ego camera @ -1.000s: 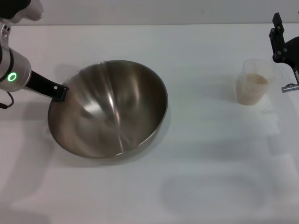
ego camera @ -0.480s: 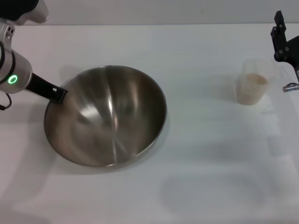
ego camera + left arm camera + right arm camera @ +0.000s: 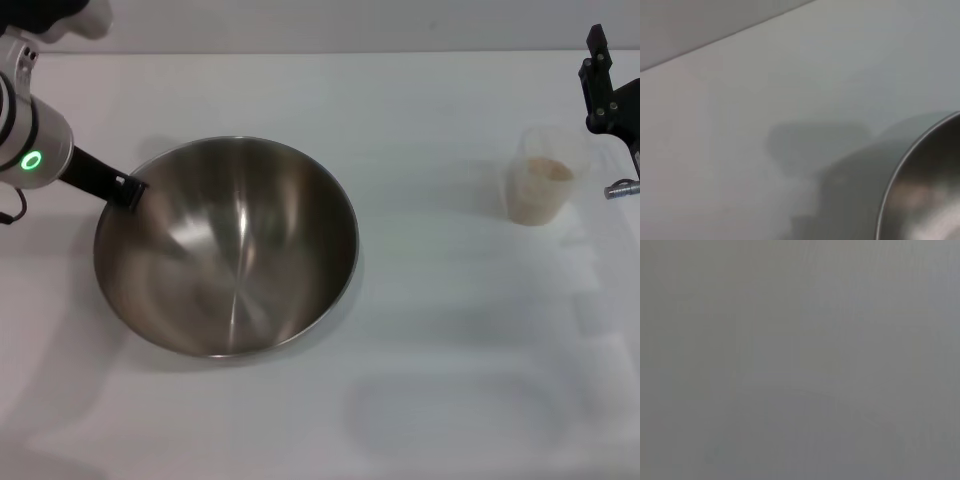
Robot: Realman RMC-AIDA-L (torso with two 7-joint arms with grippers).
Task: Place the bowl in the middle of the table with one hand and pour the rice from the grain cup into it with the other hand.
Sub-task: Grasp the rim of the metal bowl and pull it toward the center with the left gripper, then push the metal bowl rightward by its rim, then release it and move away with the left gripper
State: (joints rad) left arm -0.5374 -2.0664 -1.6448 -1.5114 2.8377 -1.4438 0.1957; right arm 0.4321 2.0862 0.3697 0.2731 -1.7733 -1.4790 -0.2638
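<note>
The steel bowl sits slightly tilted on the white table, left of centre. My left gripper is at the bowl's far-left rim, one black finger over the edge, shut on the rim. The left wrist view shows part of the bowl's rim. The clear grain cup stands upright at the right with the beige rice in it. My right gripper hangs just behind and to the right of the cup, apart from it. The right wrist view shows only blank grey.
The table's far edge runs along the top of the head view. A small metal part of the right arm sticks out beside the cup.
The bowl was tilted a second ago; now it is still slightly tilted and moving. The left arm rose slightly. The cup and the right arm have not moved.
</note>
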